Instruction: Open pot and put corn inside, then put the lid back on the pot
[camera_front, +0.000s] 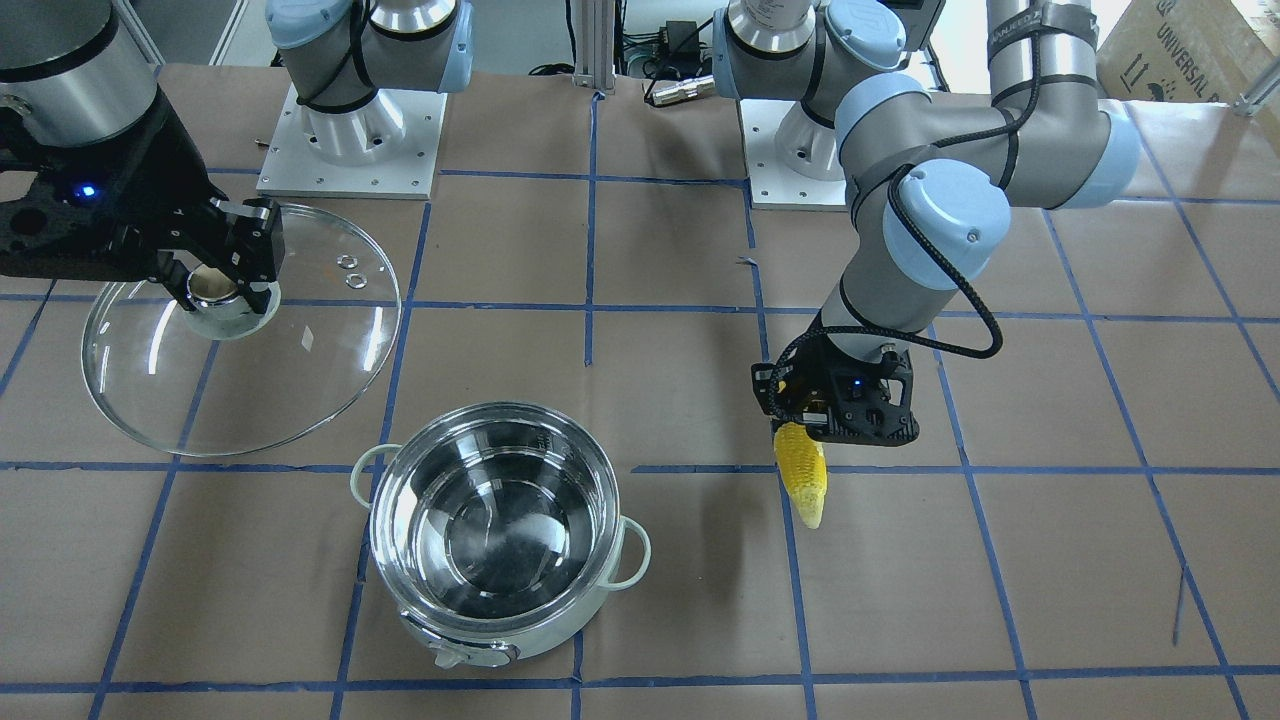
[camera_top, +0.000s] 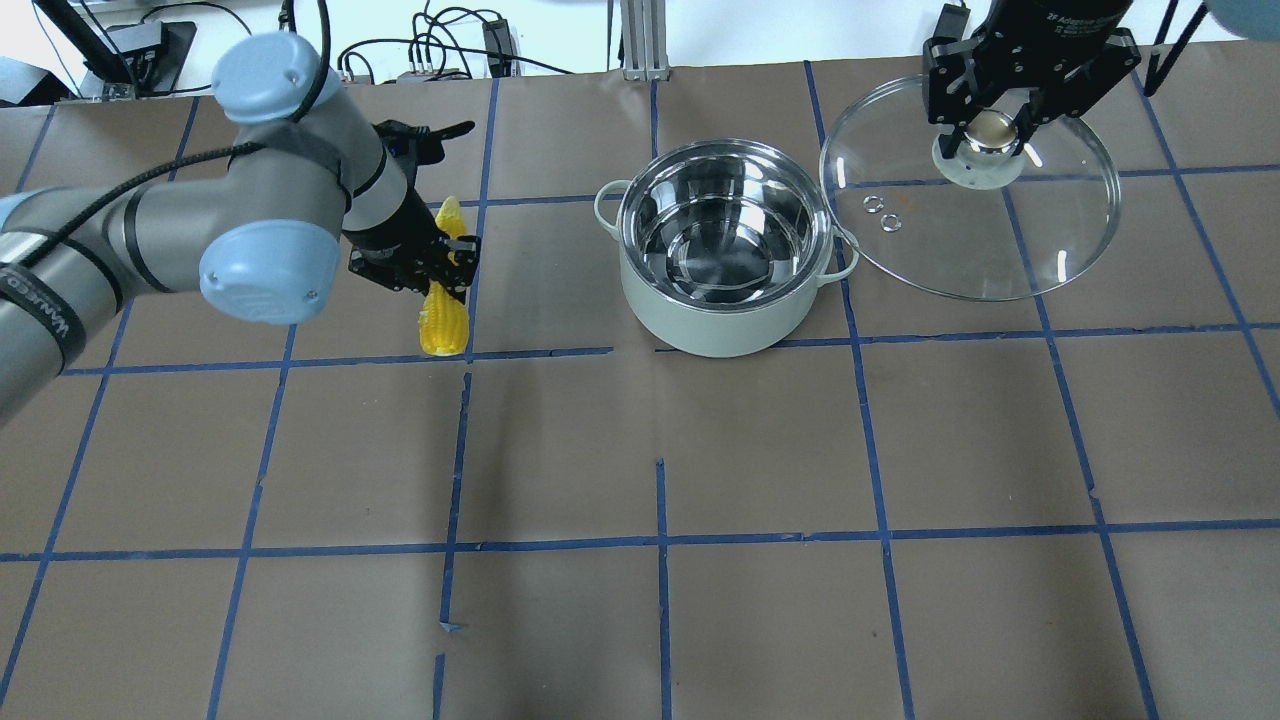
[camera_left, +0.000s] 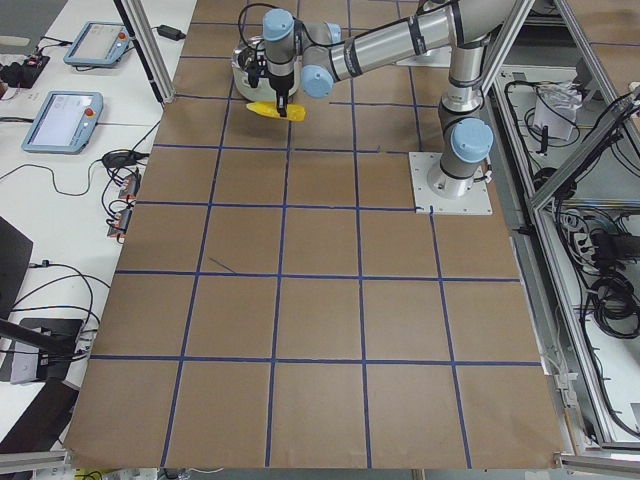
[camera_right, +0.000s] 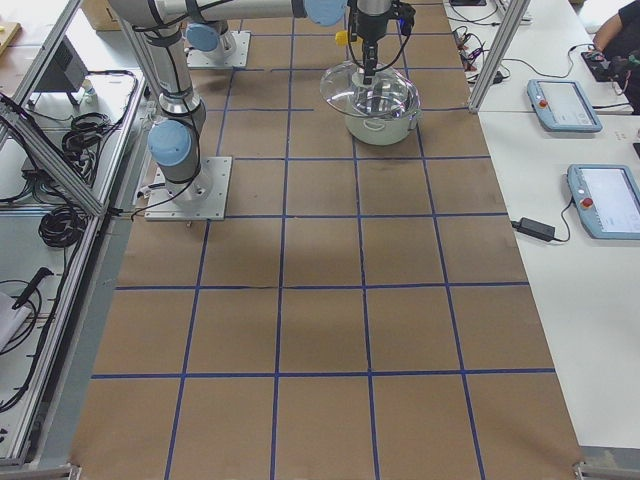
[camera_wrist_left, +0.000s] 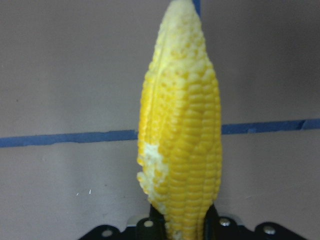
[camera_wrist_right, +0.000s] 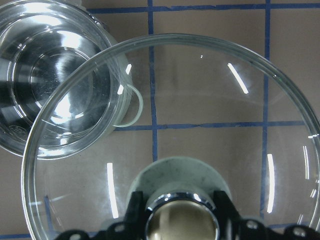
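Note:
The pot (camera_front: 495, 530) stands open and empty on the table; it also shows in the overhead view (camera_top: 722, 245). My left gripper (camera_top: 437, 262) is shut on the yellow corn (camera_top: 445, 315), held above the table to the pot's left in the overhead view. The cob points away from the gripper in the left wrist view (camera_wrist_left: 182, 145) and in the front view (camera_front: 805, 478). My right gripper (camera_top: 985, 125) is shut on the knob of the glass lid (camera_top: 985, 215), held lifted beside the pot, its edge overlapping the pot's rim. The lid fills the right wrist view (camera_wrist_right: 200, 130).
Brown paper with blue tape lines (camera_top: 660, 540) covers the table. The two arm bases (camera_front: 350, 140) stand at the robot's side. Tablets (camera_right: 562, 105) and cables lie on a side bench beyond the table's edge.

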